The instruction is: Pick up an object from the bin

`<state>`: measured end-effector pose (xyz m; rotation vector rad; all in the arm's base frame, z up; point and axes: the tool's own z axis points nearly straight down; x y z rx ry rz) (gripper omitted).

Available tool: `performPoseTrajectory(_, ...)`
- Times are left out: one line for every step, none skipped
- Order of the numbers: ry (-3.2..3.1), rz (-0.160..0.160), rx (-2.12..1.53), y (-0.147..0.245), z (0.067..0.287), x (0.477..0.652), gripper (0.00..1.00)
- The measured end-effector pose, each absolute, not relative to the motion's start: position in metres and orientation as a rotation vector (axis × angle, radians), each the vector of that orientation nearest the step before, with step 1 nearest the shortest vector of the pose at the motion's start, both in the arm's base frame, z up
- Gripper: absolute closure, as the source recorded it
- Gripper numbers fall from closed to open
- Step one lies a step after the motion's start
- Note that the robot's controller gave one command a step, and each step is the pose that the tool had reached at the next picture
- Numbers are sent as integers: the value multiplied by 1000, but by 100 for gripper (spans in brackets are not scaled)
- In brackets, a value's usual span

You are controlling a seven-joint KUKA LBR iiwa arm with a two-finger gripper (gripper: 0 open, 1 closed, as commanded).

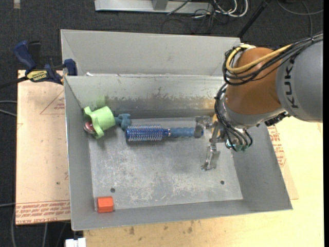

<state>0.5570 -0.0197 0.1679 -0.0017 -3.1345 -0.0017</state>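
My gripper (207,164) hangs over bare bin floor in the right half of the bin, with nothing seen in it. A blue hairbrush (154,134) lies flat along the back wall; its handle end (191,133) points right and stops just up and left of the gripper. At the brush's left end lies a light green cup-shaped toy (101,120) with a red and white part on its left side, tipped over in the back left corner.
A small orange block (105,204) sits in the front left corner, far from the gripper. The arm with its orange cover and cables comes in over the bin's right wall.
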Motion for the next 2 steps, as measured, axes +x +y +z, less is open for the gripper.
performPoseTrajectory(-3129, -5, 293, 45, 103, 616, 0)
performPoseTrajectory(-3141, -3, 195, 42, 76, 650, 0)
